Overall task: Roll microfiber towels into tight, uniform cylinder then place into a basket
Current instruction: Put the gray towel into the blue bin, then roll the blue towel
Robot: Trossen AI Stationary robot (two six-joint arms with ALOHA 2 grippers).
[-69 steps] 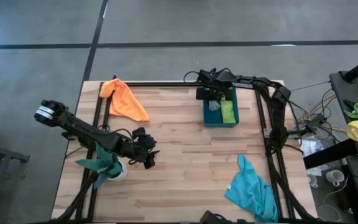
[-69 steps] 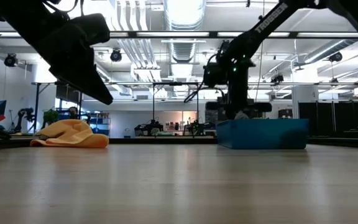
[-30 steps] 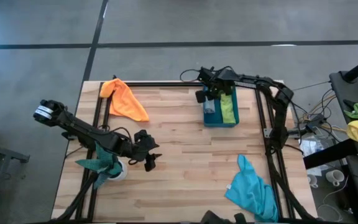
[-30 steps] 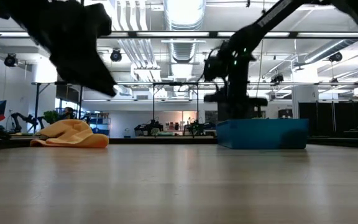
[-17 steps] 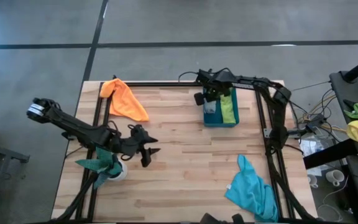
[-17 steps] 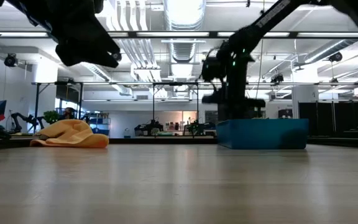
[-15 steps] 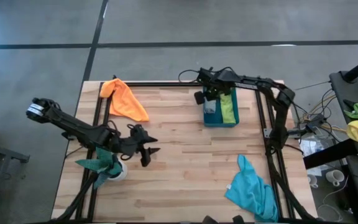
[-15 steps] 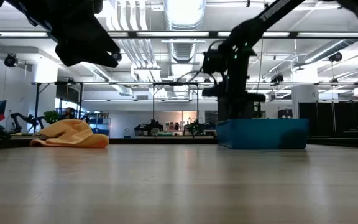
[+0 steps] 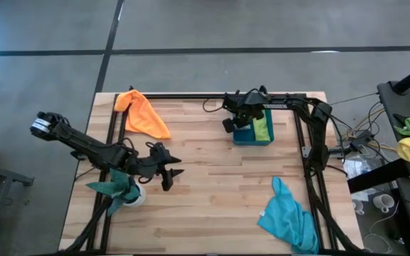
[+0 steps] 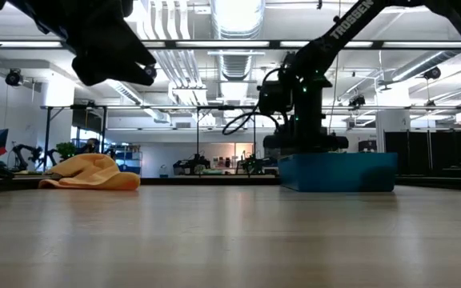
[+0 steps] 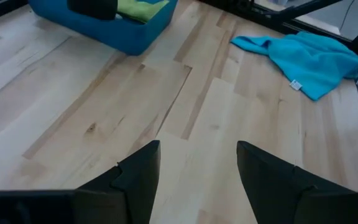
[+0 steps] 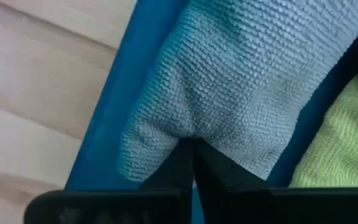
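Cloth is what we handle here, and all of it looks soft, light and limp: it should fold and slump wherever it is not supported, and a roll will likely loosen unless we pinch across its layers. For a loose towel we would take a corner or a hem edge first; for a finished roll, a grip across the middle seems safest.

The grey towel lies rolled inside the basket, along the wall nearest the table's middle, with the lime green towel beside it in the same bin. The right gripper sits at that basket with its jaws together, their tips pressing into the nubbly grey pile; whether a fold is pinched between them we cannot tell.

The left gripper hovers over bare worktop near the left side, jaws apart and holding nothing. The orange towel lies crumpled at the far left corner and the turquoise towel in a loose heap at the near right, both still unrolled and well apart from the basket. A small white tag shows at the turquoise towel's edge in the left wrist view, too small to read.

In the low view, white lettering along the right arm reads "TROSSEN".
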